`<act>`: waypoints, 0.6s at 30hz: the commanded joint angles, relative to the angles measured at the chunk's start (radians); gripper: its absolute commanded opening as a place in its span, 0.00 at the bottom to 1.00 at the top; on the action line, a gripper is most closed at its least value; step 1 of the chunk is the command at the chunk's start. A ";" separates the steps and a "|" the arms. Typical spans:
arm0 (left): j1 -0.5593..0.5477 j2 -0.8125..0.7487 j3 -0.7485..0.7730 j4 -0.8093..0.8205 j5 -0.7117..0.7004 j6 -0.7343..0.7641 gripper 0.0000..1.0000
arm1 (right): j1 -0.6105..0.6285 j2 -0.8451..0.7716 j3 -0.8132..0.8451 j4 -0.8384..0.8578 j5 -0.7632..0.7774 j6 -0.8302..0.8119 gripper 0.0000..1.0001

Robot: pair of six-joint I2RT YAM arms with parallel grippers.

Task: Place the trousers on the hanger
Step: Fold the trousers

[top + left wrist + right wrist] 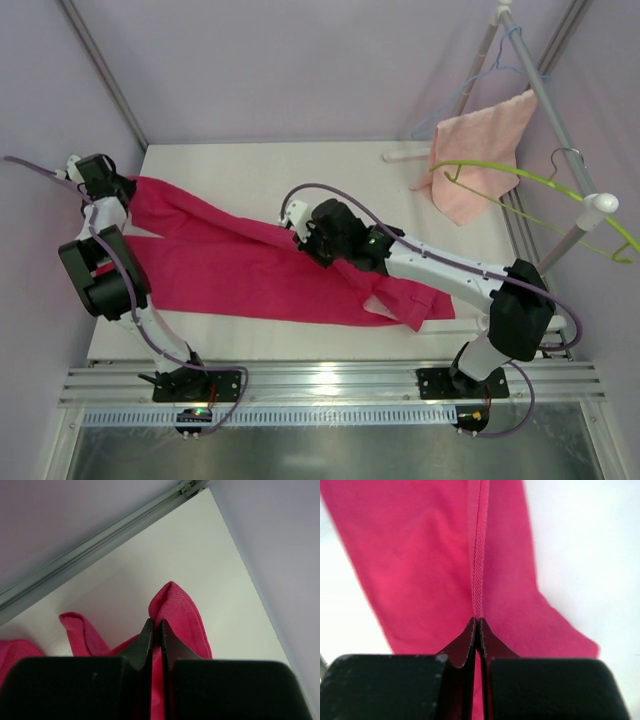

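Observation:
The magenta trousers point(250, 265) lie spread across the white table from far left to front right. My left gripper point(128, 188) is shut on their left end; in the left wrist view point(156, 625) a fold of cloth point(177, 610) sticks up between the fingers. My right gripper point(298, 228) is shut on the trousers near their middle; in the right wrist view point(477, 622) the fingers pinch a raised seam point(478, 555). The lime-green hanger point(530, 180) hangs on the rack at the right, apart from both grippers.
A salmon-pink towel point(480, 150) and a light-blue wire hanger point(470, 85) hang on the grey rack pole point(555, 110) at the back right. The white table point(300, 165) ends at purple walls on left and back. An aluminium rail point(330, 380) runs along the front.

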 commanded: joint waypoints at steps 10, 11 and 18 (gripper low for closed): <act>0.016 -0.145 -0.163 -0.078 -0.121 -0.106 0.21 | 0.130 0.031 -0.372 0.261 -0.096 0.238 0.04; 0.012 -0.176 -0.178 -0.100 -0.121 -0.111 0.30 | 0.130 0.026 -0.383 0.287 -0.102 0.241 0.04; -0.060 -0.292 -0.207 -0.303 -0.207 -0.117 0.54 | 0.134 -0.002 -0.449 0.346 -0.113 0.246 0.04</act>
